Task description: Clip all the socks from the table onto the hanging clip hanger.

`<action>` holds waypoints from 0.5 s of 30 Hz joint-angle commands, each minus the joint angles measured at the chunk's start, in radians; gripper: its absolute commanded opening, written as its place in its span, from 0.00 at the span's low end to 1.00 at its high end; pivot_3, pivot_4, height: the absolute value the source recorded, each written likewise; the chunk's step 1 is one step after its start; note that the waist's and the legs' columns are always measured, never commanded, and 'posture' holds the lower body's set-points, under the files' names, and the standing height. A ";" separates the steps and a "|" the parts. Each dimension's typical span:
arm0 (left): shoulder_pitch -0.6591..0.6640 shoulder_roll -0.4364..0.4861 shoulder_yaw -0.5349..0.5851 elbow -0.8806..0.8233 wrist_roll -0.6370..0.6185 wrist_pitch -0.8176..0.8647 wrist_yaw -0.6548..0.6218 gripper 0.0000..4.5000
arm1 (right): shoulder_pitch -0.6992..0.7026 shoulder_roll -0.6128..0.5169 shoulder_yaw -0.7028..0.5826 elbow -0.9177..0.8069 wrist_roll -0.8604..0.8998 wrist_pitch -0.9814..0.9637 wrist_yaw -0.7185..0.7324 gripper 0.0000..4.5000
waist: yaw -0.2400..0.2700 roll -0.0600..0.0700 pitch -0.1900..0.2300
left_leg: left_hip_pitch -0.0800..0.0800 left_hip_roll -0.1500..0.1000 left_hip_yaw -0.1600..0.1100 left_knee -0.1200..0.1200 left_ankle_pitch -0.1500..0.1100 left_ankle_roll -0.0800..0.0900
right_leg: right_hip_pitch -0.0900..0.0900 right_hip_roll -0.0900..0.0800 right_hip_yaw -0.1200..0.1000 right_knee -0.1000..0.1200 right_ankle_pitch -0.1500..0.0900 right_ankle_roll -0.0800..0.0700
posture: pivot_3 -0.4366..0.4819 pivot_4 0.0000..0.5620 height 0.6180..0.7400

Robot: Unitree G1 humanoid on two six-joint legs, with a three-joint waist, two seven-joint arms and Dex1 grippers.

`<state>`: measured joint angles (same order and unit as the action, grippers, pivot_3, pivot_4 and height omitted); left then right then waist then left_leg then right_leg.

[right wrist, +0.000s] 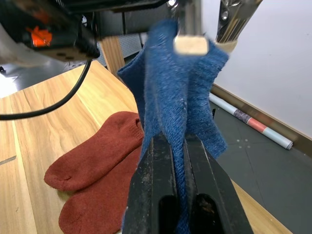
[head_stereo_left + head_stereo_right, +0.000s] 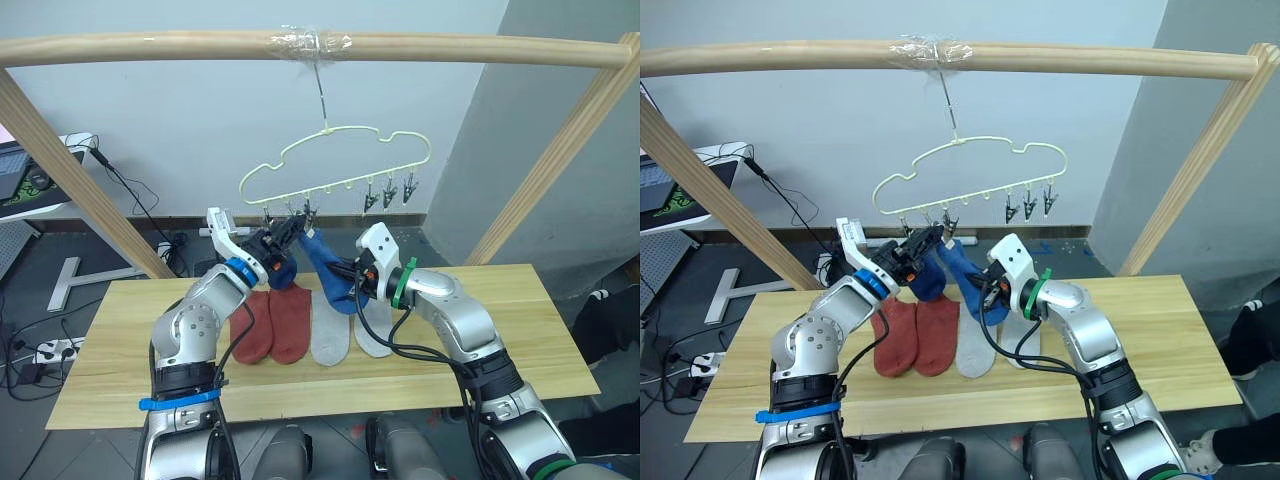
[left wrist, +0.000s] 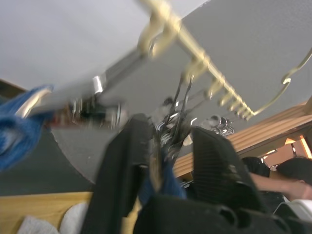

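Observation:
The pale yellow clip hanger hangs by its hook from a wooden pole. My left gripper is raised to its left-hand clips and is opening around one clip, with blue fabric just below. One blue sock hangs behind that gripper. My right gripper is shut on the second blue sock, holding it up so its top edge meets a clip's cream pad. Two rust-red socks and two light grey socks lie side by side on the table.
A thick wooden pole frame spans the top, with slanted legs at both sides of the table. Three free clips hang on the hanger's right side. A monitor stands on a desk and cables trail onto the floor at the far left.

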<state>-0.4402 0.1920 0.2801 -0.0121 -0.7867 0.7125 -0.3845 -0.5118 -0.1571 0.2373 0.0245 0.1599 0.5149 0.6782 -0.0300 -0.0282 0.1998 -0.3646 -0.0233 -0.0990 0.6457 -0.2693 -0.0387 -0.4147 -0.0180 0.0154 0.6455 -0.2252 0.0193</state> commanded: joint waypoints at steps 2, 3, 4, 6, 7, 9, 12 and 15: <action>-0.003 0.013 0.003 -0.052 -0.018 -0.003 -0.010 0.75 | -0.010 0.008 0.000 -0.020 0.018 -0.018 0.005 0.00 | 0.000 0.000 0.000 | 0.000 0.000 0.000 0.000 0.000 0.000 | 0.000 0.000 0.000 0.000 0.000 0.000 | 0.47 0.32 1.00; 0.000 0.017 0.006 -0.058 -0.023 0.001 -0.010 0.81 | -0.011 0.013 0.001 -0.020 0.020 -0.016 0.004 0.00 | 0.000 0.000 0.000 | 0.000 0.000 0.000 0.000 0.000 0.000 | 0.000 0.000 0.000 0.000 0.000 0.000 | 0.47 0.32 1.00; 0.004 0.022 0.010 -0.065 -0.027 0.006 -0.010 0.89 | -0.011 0.018 0.006 -0.019 0.018 -0.017 0.002 0.00 | 0.000 0.000 0.000 | 0.000 0.000 0.000 0.000 0.000 0.000 | 0.000 0.000 0.000 0.000 0.000 0.000 | 0.47 0.32 1.00; 0.012 0.031 0.017 -0.078 -0.035 0.014 -0.011 0.99 | -0.010 0.030 0.012 -0.021 0.017 -0.015 -0.002 0.00 | 0.000 0.000 0.000 | 0.000 0.000 0.000 0.000 0.000 0.000 | 0.000 0.000 0.000 0.000 0.000 0.000 | 0.47 0.32 1.00; 0.019 0.037 0.019 -0.085 -0.040 0.019 -0.013 0.99 | -0.009 0.038 0.015 -0.023 0.020 -0.010 -0.003 0.00 | -0.001 0.000 0.000 | 0.000 0.000 0.000 0.000 0.000 0.000 | 0.000 0.000 0.000 0.000 0.000 0.000 | 0.49 0.31 1.00; 0.026 0.045 0.021 -0.092 -0.049 0.024 -0.013 0.99 | -0.007 0.048 0.016 -0.026 0.024 -0.003 -0.004 0.00 | -0.001 0.000 0.000 | 0.000 0.000 0.000 -0.001 0.000 0.000 | -0.001 0.000 0.000 0.000 0.000 0.000 | 0.49 0.31 1.00; 0.041 0.060 0.024 -0.110 -0.065 0.035 -0.012 0.99 | -0.005 0.064 0.018 -0.038 0.046 0.021 0.003 0.00 | 0.000 0.000 0.000 | 0.000 0.000 0.000 -0.001 0.000 0.000 | -0.001 0.000 0.000 0.000 0.000 0.000 | 0.49 0.30 1.00; 0.060 0.073 0.024 -0.124 -0.065 0.038 -0.009 1.00 | -0.004 0.077 0.018 -0.049 0.078 0.053 0.015 0.16 | 0.001 0.000 0.000 | 0.000 0.000 0.000 0.000 0.000 0.000 | -0.001 0.000 0.000 0.000 0.000 0.000 | 0.50 0.29 1.00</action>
<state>-0.3836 0.2574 0.2922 -0.0900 -0.8318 0.7553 -0.3850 -0.5116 -0.0879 0.2580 0.0218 0.2049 0.5585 0.6798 -0.0292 -0.0281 0.1998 -0.3651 -0.0231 -0.0992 0.6452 -0.2693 -0.0388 -0.4157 -0.0181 0.0157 0.6456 -0.2252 0.0192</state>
